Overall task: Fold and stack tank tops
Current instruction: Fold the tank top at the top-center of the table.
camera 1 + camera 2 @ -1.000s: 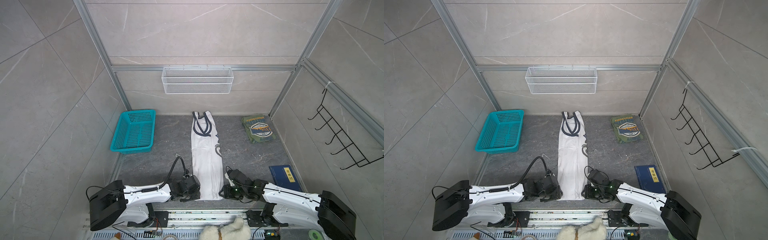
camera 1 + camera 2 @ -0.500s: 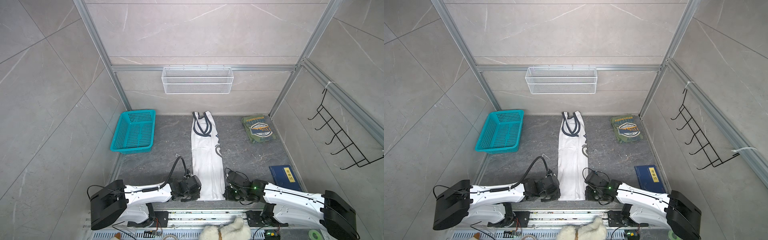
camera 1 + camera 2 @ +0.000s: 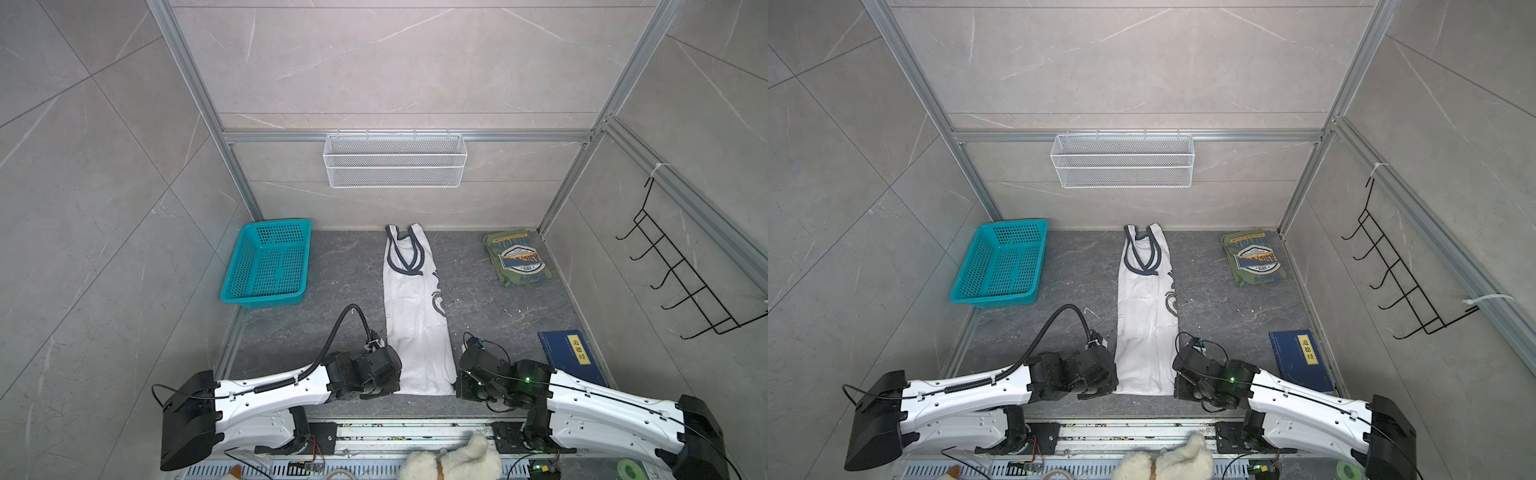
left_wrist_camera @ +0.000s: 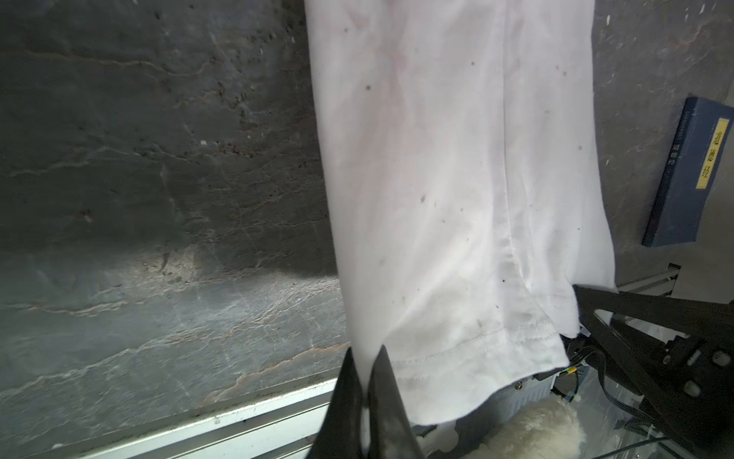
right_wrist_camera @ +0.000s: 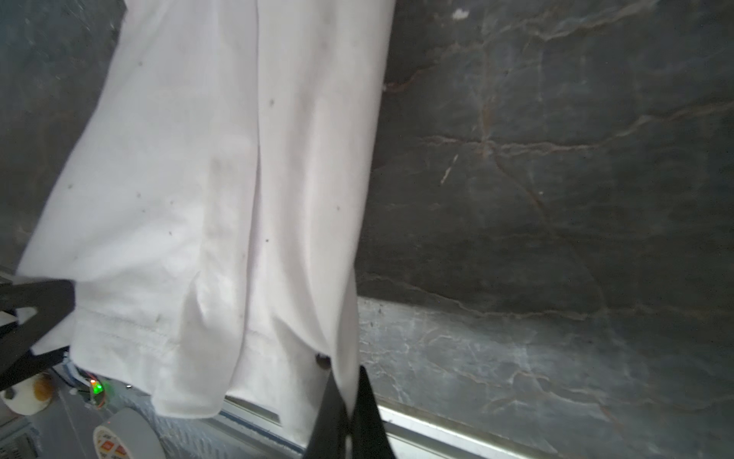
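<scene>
A white tank top [image 3: 415,324] [image 3: 1144,332], folded into a long narrow strip, lies down the middle of the dark floor with its navy-trimmed straps at the far end. My left gripper [image 4: 366,357] is shut on the near left hem corner of the white tank top [image 4: 456,179]. My right gripper [image 5: 346,377] is shut on the near right hem corner of the same top [image 5: 222,179]. Both corners are lifted a little off the floor. An olive green tank top [image 3: 517,259] [image 3: 1254,257] lies folded at the far right, badge print up.
A teal basket [image 3: 268,264] stands at the far left. A dark blue book with a yellow label [image 3: 571,357] lies at the near right beside the right arm. A wire shelf [image 3: 395,160] hangs on the back wall. A fluffy white plush toy [image 3: 453,461] lies beyond the near edge.
Both grippers have gone from open to shut on the white top's near hem corners, and the right one has shifted slightly to the right.
</scene>
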You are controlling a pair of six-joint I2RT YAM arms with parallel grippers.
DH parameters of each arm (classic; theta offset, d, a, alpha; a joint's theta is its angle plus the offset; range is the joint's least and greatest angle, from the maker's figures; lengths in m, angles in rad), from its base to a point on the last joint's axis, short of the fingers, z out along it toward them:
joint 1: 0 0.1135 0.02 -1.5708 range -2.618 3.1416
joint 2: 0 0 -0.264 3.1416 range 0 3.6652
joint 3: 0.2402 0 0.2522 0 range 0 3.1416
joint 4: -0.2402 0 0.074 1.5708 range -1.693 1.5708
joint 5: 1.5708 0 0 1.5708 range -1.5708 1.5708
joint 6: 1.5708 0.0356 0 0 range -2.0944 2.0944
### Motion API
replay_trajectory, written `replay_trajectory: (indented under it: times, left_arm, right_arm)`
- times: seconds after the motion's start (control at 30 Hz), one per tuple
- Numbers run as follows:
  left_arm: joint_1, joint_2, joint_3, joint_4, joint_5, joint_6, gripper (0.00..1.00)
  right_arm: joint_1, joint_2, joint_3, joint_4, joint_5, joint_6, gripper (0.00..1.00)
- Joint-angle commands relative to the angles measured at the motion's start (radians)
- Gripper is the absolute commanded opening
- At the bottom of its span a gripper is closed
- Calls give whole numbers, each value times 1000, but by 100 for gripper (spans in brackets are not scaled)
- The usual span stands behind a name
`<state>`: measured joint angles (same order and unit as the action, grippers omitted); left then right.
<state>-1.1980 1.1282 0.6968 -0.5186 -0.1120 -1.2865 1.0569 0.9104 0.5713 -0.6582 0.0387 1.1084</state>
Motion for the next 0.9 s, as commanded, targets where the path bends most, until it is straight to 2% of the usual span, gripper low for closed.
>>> replay_trajectory:
  times: [0.0,0.1,0.23,0.43,0.6,0.87]
  left_arm:
    - [20,-25,64,-79,-96,3,0]
    - [93,-3,104,-51,-82,50,0]
    - [234,60,189,-5,-29,150,0]
    - [428,242,405,-17,32,318,2]
    - [533,440,596,-43,60,410,3]
    - [652,710,830,-39,103,472,5]
  right_arm:
    - [-13,-9,72,-88,83,2,0]
    - [-72,44,151,-96,77,-51,0]
    - [-206,143,255,-52,6,-170,0]
    - [-381,351,429,9,-63,-327,0]
    - [-521,547,564,91,-155,-411,0]
    - [-632,857,836,129,-224,-490,0]
